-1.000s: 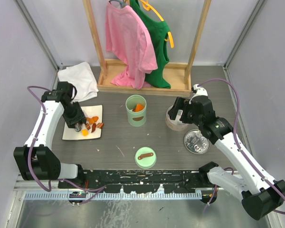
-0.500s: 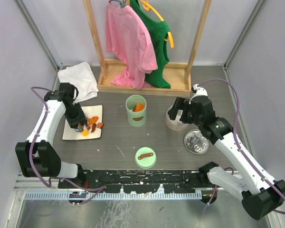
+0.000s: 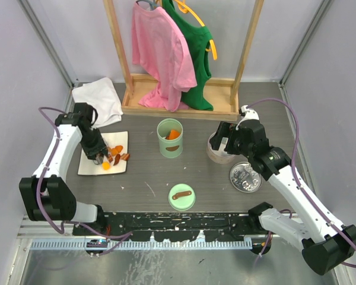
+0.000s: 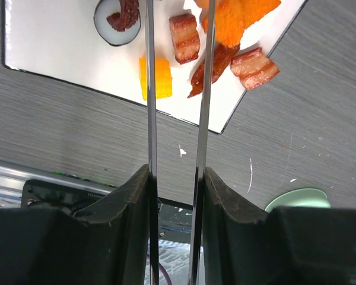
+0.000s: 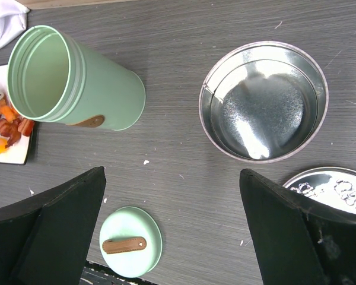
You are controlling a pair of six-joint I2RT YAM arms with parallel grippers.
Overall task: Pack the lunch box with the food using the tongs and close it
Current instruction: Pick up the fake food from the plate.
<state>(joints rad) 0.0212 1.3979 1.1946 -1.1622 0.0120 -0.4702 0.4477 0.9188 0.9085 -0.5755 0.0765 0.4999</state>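
My left gripper (image 3: pixel 98 154) hangs over the white plate (image 3: pixel 88 164) and is shut on the tongs (image 4: pixel 149 101). In the left wrist view their two thin arms run up between my fingers (image 4: pixel 126 202) and over the food (image 4: pixel 225 35). A brown meat piece (image 4: pixel 184 37) lies between the arms, and an orange chunk (image 4: pixel 160 78) sits under the left arm. The tong tips are out of frame. The green lunch box (image 3: pixel 169 138) stands open with orange pieces inside, and its lid (image 3: pixel 181 196) lies flat nearer the front. My right gripper (image 5: pixel 172 172) hovers open, holding nothing.
A round metal tin (image 5: pixel 264 101) sits under my right gripper, its embossed lid (image 3: pixel 245 177) beside it. A white cloth (image 3: pixel 98 101) lies behind the plate. A wooden rack (image 3: pixel 178 107) with pink and green shirts stands at the back.
My left gripper stayed over the plate and squeezed the tongs narrower. The right arm stayed still.
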